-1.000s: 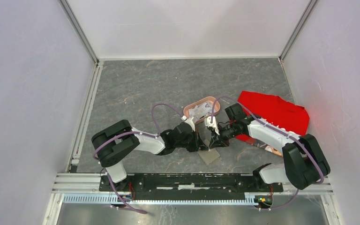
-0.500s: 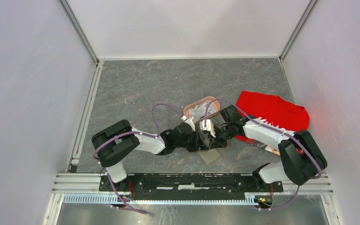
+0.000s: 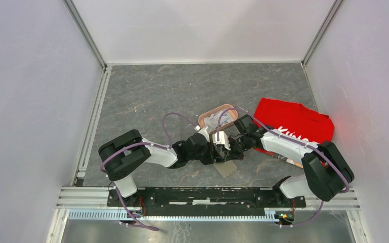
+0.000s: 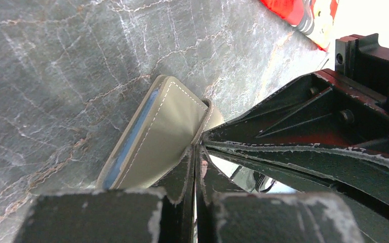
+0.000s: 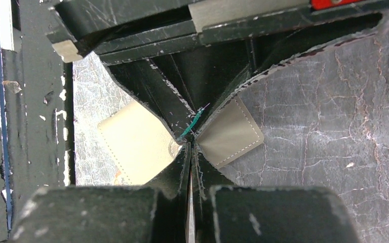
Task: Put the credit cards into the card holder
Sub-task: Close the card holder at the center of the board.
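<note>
The olive-grey card holder [image 3: 227, 168] lies half open near the table's front, and both grippers meet over it. My left gripper [image 3: 214, 152] is shut on the edge of its raised flap; the left wrist view shows the flap [image 4: 157, 131] running into my shut tips [image 4: 195, 148]. My right gripper [image 3: 226, 148] is shut tip to tip against it [image 5: 190, 144], between the holder's two panels [image 5: 131, 144]. A thin teal mark shows on the left gripper's finger, just beyond the right gripper's tips. More credit cards [image 3: 215, 120] lie in the pink tray.
The pink oval tray [image 3: 202, 119] stands just behind the grippers. A red cloth [image 3: 294, 121] lies at the right, under the right arm. White walls close the table on three sides. The left gripper's fingers [image 5: 152, 86] fill the top of the right wrist view.
My right gripper has moved slightly left and down beside the left gripper over the card holder. The left arm has barely moved.
</note>
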Available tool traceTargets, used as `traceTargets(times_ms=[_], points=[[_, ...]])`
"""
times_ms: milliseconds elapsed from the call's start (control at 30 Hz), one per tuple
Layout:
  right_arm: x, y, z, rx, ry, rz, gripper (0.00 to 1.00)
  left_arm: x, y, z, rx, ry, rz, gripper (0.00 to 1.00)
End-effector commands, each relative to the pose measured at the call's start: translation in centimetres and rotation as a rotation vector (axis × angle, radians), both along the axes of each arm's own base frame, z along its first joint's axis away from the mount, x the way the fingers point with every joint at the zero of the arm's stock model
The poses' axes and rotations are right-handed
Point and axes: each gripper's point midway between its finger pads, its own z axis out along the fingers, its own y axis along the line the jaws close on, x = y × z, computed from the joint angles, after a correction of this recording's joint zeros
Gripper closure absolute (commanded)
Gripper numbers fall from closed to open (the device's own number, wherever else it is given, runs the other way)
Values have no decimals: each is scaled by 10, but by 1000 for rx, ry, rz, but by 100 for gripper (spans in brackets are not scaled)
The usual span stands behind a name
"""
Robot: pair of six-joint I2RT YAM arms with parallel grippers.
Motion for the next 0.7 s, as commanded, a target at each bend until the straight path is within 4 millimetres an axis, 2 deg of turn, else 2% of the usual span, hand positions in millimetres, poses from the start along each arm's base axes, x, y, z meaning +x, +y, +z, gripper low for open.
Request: traceTargets(times_ms=[0, 67, 133, 233, 300, 400, 500, 567, 667], points=[[-9, -10, -20, -84, -6, 34, 94, 0, 20, -16, 70, 13, 48, 97], [-9, -3, -7, -24, 8, 41, 87, 3, 17, -2, 38, -18, 42, 95], [-5, 2, 16, 70, 16, 45, 83, 6, 13, 17, 0, -66, 28, 92], [5, -5, 44, 167, -37, 35, 76, 11, 12, 47, -40, -153, 10, 87], [11, -14, 53, 186, -90, 8, 69, 15, 17, 65, -38, -219, 11, 81], [27, -29, 59, 197, -158, -70, 57, 21, 33, 87, -16, -325, 35, 73], [32, -38, 61, 196, -199, -87, 46, 22, 55, 106, -15, -415, 70, 62], [21, -39, 56, 199, -199, -22, 43, 20, 71, 116, -35, -459, 101, 52], [-7, -41, 48, 222, -212, 163, 44, 20, 98, 134, -60, -531, 170, 26]])
